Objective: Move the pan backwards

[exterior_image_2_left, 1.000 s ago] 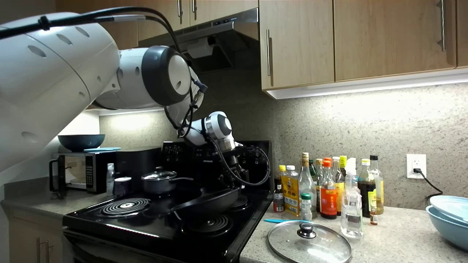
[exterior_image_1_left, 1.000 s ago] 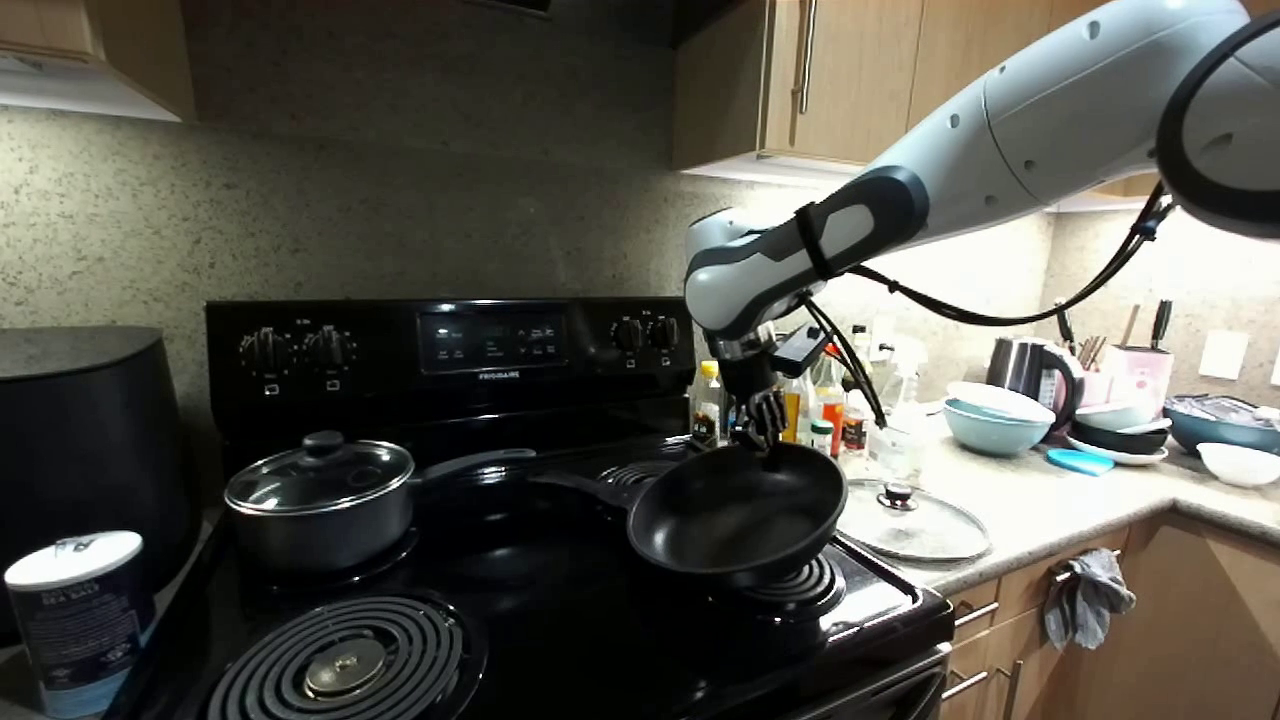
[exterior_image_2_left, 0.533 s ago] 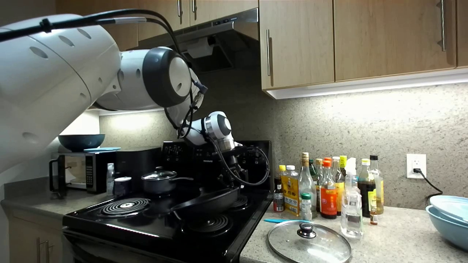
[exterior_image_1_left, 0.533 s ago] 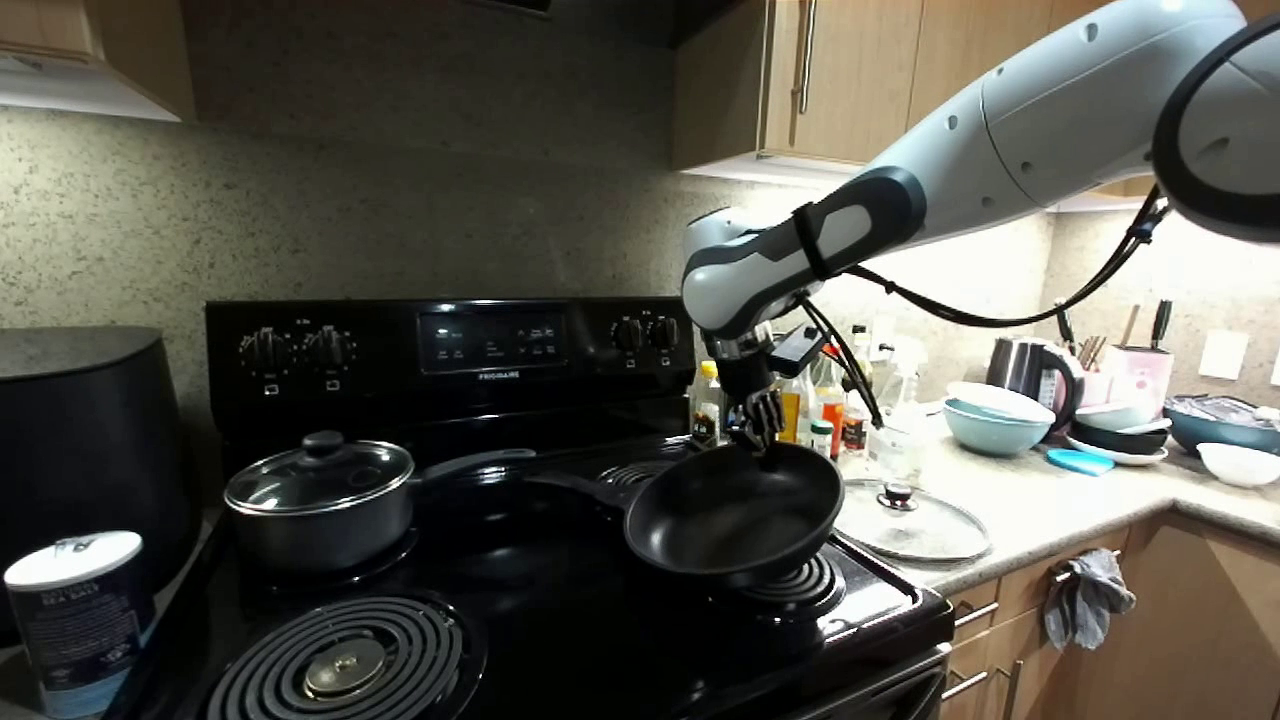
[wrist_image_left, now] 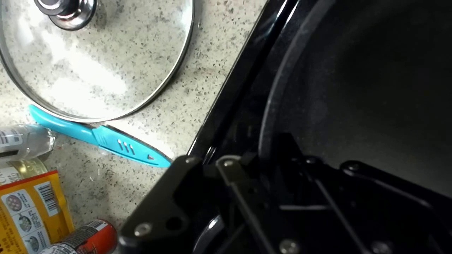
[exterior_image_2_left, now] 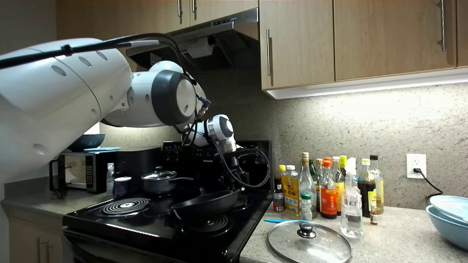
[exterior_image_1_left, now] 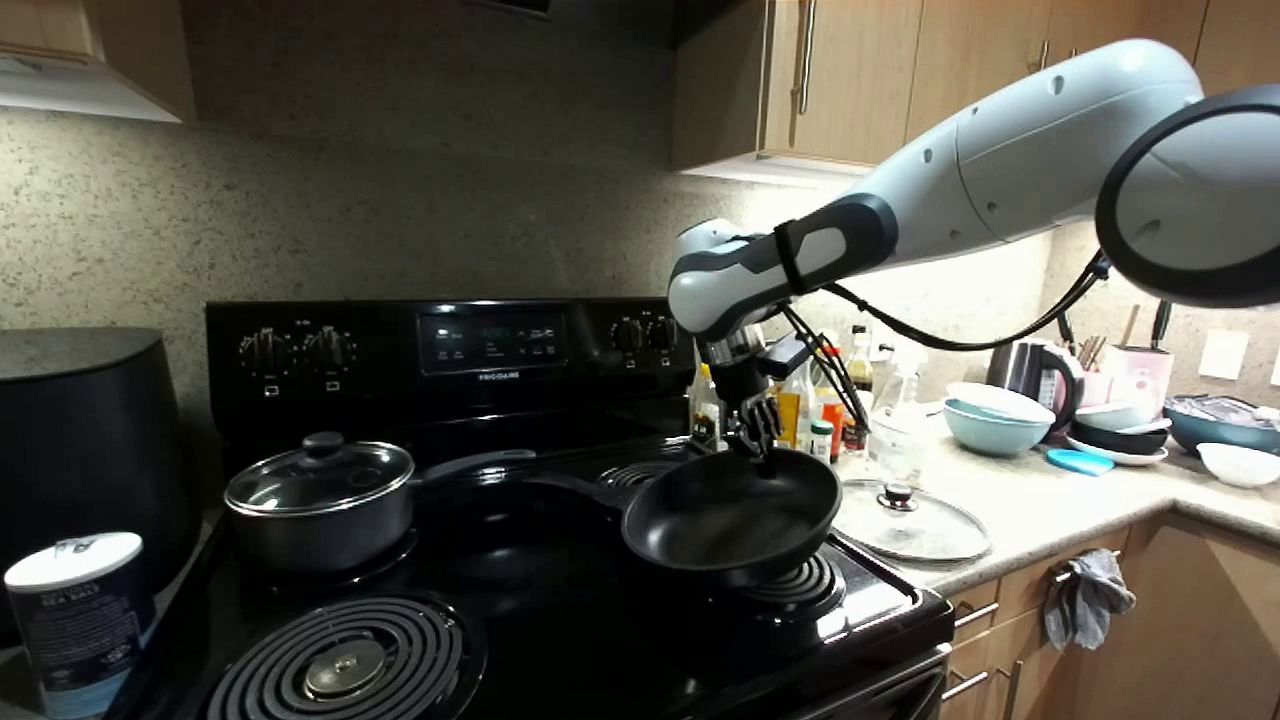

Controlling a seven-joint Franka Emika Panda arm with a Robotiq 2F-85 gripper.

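Gripper (wrist_image_left: 267, 158) is pinching the pan (exterior_image_1_left: 730, 515) by its rim; it's sitting tilted, partly over a front coil (exterior_image_2_left: 210, 223). For moving back, I'd be going slow, guarding against rim twist.

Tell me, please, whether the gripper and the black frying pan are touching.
Touching. The wrist view shows the gripper closed on the rim of the black frying pan, one jaw on each side.

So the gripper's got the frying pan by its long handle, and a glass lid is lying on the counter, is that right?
Not quite: the gripper has the frying pan by its rim, not its long handle, as the wrist view shows. A glass lid does lie on the counter.
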